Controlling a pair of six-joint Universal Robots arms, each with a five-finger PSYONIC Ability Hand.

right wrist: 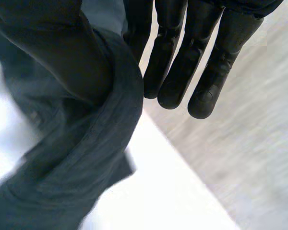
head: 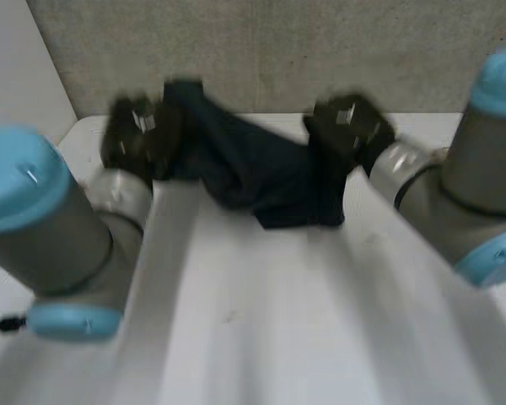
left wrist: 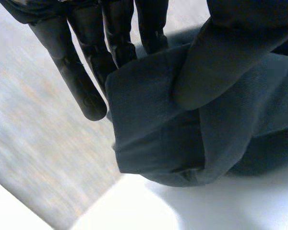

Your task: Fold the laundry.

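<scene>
A dark navy cloth (head: 253,173) hangs bunched between my two hands over the far part of the white table (head: 278,321), its lower end sagging toward the tabletop. My left hand (head: 139,135) grips the cloth's left end. In the left wrist view the thumb (left wrist: 221,57) pins a folded edge of the cloth (left wrist: 153,124) against the fingers (left wrist: 86,62). My right hand (head: 350,126) holds the right end. Seen from the right wrist, its thumb (right wrist: 62,52) clamps the cloth's edge (right wrist: 86,158) beside the straight fingers (right wrist: 182,62).
A grey wall (head: 278,51) rises just behind the table's far edge, close to both hands. Both forearms reach forward along the sides of the table, with bare white tabletop between them.
</scene>
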